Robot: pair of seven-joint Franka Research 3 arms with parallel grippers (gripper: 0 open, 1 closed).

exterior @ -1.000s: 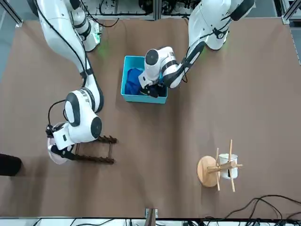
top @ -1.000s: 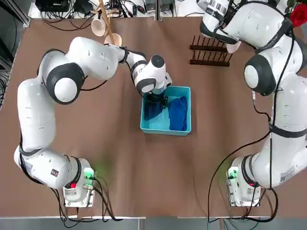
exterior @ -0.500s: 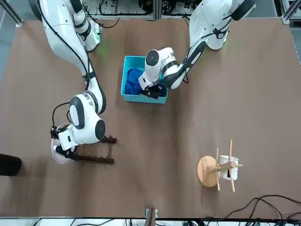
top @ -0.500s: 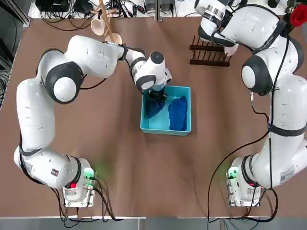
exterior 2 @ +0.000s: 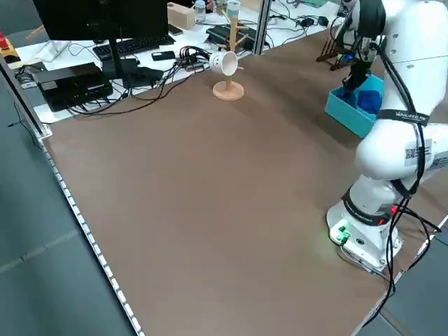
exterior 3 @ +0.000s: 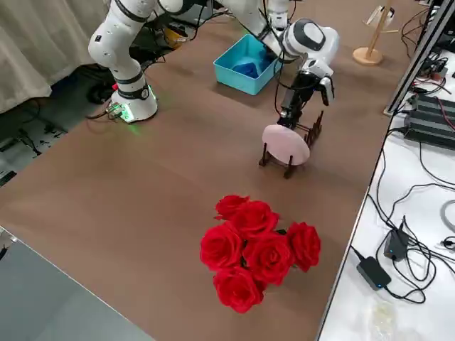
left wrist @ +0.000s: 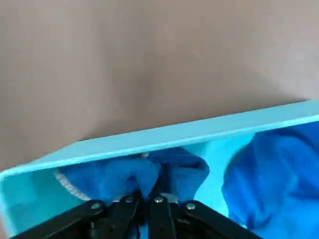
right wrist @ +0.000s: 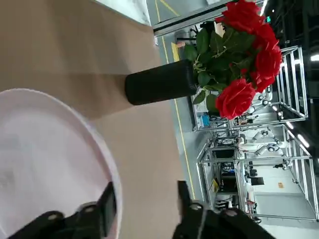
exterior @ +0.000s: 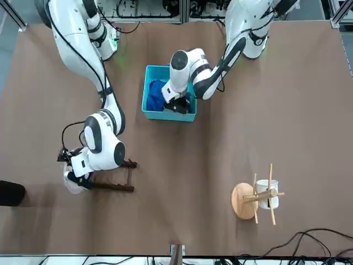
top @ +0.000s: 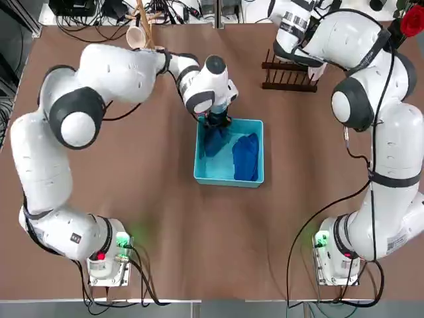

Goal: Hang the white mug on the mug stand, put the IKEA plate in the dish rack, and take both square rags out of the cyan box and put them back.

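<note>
The white mug [top: 136, 36] hangs on the mug stand [top: 147, 26] at the far left; the front view shows the mug [exterior: 268, 196] beside the stand's round base [exterior: 241, 200]. In the dish rack [exterior 3: 307, 135] the IKEA plate [exterior 3: 286, 144] stands on edge. My right gripper [right wrist: 144, 204] is open just above the plate's rim [right wrist: 60, 164]. The cyan box [top: 228, 177] holds two dark blue square rags. My left gripper [left wrist: 147, 200] is shut on a raised bunch of the left rag [left wrist: 124, 174] at the box's far wall. The other rag [top: 246, 156] lies crumpled.
A bunch of red roses [exterior 3: 256, 249] in a black vase stands near the table's right edge, close to the rack. Cables, a keyboard and a monitor [exterior 2: 105, 21] lie beyond the far edge. Bare brown tabletop [top: 218, 252] spreads in front of the box.
My left gripper has shut on the left rag and drawn it toward the box's far wall. My right gripper has opened off the plate, which now stands in the rack.
</note>
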